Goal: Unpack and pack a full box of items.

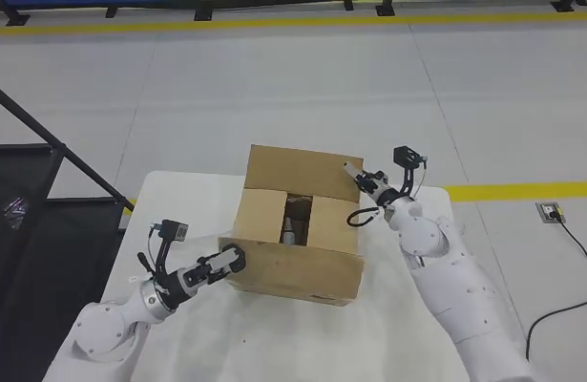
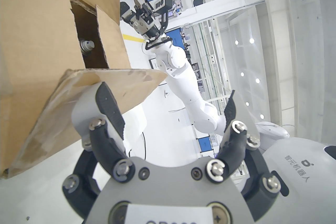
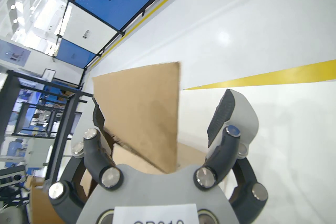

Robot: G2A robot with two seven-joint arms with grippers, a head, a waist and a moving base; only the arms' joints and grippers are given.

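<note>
Both arms extended forward; left gripper (image 1: 232, 259) open, right gripper (image 1: 353, 172) open, farther out.

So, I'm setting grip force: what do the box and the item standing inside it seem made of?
Box: matte brown corrugated cardboard; fluted edges show along the flap cuts. Item inside: its ridged top looks like shiny grey metal, though it could be metallised plastic; the rest is hidden.

A matt brown corrugated cardboard box (image 1: 298, 272), its flaps scuffed and rough-edged, on a smooth white table (image 1: 198, 201); a shiny metal-capped item (image 2: 86, 46) inside.
</note>
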